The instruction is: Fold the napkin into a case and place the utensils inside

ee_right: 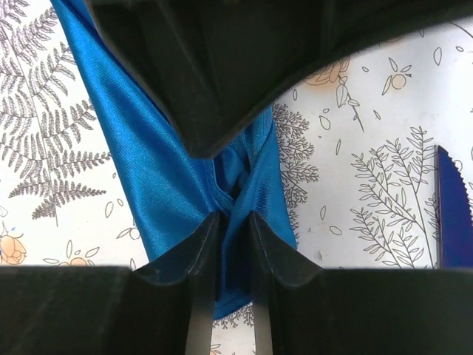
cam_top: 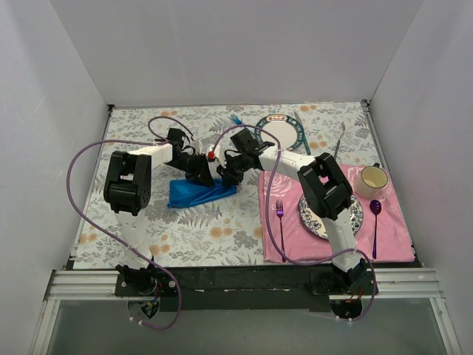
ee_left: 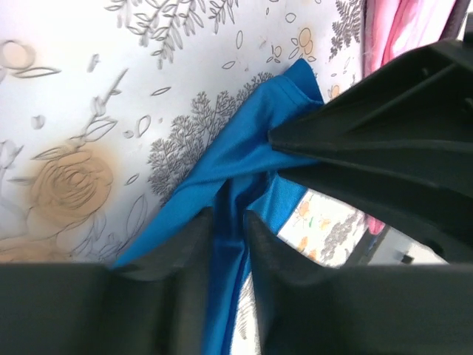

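A floral-covered desk [cam_top: 148, 222] carries the bright blue napkin [cam_top: 194, 194], bunched left of centre, its right end drawn up, likely so a fold can be pulled over. Both arms meet at that end. The right gripper [ee_right: 235, 218] has its jaws closed on a gathered ridge of cloth. Cloth runs through the narrow gap of the left gripper [ee_left: 229, 222]; whether it pinches cannot be told. A dark knife [ee_right: 452, 214] lies near the napkin and a light-blue fork [cam_top: 236, 119] farther back, both outside it.

pink placemat [cam_top: 395, 235] | mug [cam_top: 373, 180] (cream) | purple fork [cam_top: 281, 222] | purple spoon [cam_top: 375, 222]
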